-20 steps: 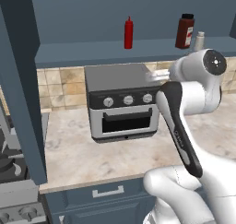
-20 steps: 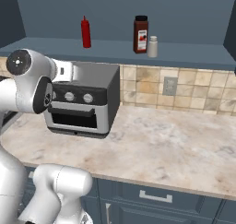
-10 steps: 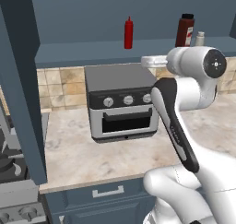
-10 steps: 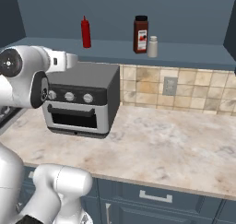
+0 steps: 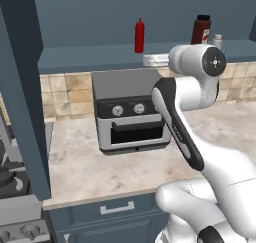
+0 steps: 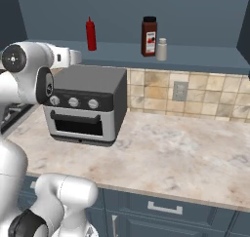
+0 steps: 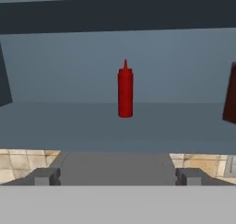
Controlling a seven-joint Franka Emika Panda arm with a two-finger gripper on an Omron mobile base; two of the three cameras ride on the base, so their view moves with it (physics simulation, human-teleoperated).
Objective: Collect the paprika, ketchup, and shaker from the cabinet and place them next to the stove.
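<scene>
The slim red ketchup (image 7: 125,90) stands upright on the open shelf of the blue-grey cabinet (image 7: 69,121), straight ahead of my gripper (image 7: 119,177). The gripper's fingers are spread wide with nothing between them. It hovers over the toaster oven, short of the shelf's front edge. From the base, the ketchup (image 5: 139,36) (image 6: 91,34) stands left of the dark brown paprika (image 5: 201,30) (image 6: 149,36). The small pale shaker (image 5: 217,41) (image 6: 161,49) stands right beside the paprika. The paprika (image 7: 230,94) shows as a dark sliver at the hand view's right edge. The stove (image 5: 10,177) lies at the far left.
A silver toaster oven (image 5: 131,112) (image 6: 88,104) sits on the marble counter (image 6: 171,153) directly under my hand. A tall dark cabinet side panel (image 5: 25,87) hangs above the counter near the stove. Blue drawers with white handles (image 6: 163,209) run below the counter.
My hand has risen from beside the toaster oven to the height of the shelf and reached forward toward the ketchup. The items on the shelf have not moved.
</scene>
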